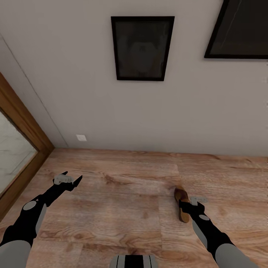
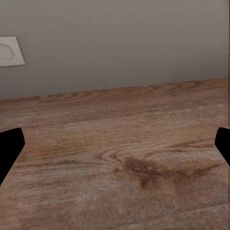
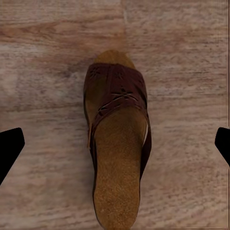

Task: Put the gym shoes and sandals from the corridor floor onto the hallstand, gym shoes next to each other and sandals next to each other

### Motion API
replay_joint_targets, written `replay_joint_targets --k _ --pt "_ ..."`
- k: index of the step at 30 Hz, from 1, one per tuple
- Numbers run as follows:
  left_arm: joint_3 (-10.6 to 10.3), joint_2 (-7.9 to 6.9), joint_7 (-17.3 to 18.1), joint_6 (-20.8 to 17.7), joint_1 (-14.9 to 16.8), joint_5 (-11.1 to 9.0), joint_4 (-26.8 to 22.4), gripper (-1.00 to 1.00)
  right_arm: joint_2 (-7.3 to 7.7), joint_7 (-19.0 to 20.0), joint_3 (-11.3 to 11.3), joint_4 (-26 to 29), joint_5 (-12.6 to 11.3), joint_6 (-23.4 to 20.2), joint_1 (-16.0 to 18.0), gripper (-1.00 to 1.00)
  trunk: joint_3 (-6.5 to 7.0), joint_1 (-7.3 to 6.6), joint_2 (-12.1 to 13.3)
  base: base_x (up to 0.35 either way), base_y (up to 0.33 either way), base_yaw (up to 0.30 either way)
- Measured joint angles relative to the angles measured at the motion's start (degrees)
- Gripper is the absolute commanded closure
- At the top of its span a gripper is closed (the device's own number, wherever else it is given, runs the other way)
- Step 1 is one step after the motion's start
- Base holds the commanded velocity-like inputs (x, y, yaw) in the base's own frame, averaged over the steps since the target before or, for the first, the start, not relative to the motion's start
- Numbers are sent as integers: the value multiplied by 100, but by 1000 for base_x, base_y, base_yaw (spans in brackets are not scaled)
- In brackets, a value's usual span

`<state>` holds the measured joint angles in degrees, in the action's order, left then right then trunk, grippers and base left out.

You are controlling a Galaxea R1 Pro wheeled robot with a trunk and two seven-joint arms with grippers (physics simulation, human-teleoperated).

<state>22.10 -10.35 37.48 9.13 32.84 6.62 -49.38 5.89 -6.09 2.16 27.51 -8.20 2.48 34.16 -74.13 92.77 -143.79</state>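
Head view puts my right gripper (image 1: 190, 205) low and right of centre, directly over one sandal (image 1: 181, 204) that lies flat on the floor (image 1: 123, 186). My arm covers the middle of the sandal, so from here I cannot say whether the fingers touch it. In the right wrist view the same sandal (image 3: 116, 143) runs down the centre of the frame, dark strap toward the top, tan footbed toward the bottom. My two dark fingertips (image 3: 9, 148) sit at the far left and right edges, well apart from the sandal on both sides. So this hand is spread wide and grasps nothing yet.

My left gripper (image 1: 70, 180) hangs at the lower left of the head view, above bare planks, with its fingers parted. The left wrist view shows only wood grain between the tips, the grey wall (image 2: 120, 43) across the upper half, and a white wall plate (image 2: 9, 51) at the upper left. That hand is empty too.

On progress, I judge the work barely begun for this sandal: it rests on the floor, not lifted. What is left is to close on it, carry it to the rack, then deal with the other three shoes.

Two dark framed pictures (image 1: 142, 47) hang on the wall at the top.
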Motion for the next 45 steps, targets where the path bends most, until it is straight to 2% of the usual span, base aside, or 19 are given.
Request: replay_joint_targets --k 7,14,24,27,32,35,45 --pt "3 -7 0 -1 -1 5 -8 -100 -9 3 1 -1 -6 0 1 -100 0 0 0 2 0 -101" --pt "19 -9 -1 10 4 -41 -17 -100 -2 1 -8 -2 -11 2 1 -100 -163 19 -9 0 0 -6" --pt "26 5 -9 9 41 -44 -42 -100 6 -2 -10 -25 -10 182 1 -100 -467 44 -22 0 0 0" --pt "26 4 -9 9 42 -41 -44 -100 6 -6 -10 -128 -10 345 1 -100 -560 52 -26 0 0 0" --pt "34 -4 -9 9 43 -26 -39 -100 5 -12 -10 -408 -14 961 1 -100 -579 52 -27 0 0 0" --pt "35 -5 -9 9 38 -22 -37 -100 2 -12 -10 -456 -15 1085 1 -100 -582 52 -27 0 0 0" --pt "29 21 -9 9 34 -34 -36 -100 -2 -14 -16 -494 -17 1170 1 -100 -819 78 -40 0 0 0"
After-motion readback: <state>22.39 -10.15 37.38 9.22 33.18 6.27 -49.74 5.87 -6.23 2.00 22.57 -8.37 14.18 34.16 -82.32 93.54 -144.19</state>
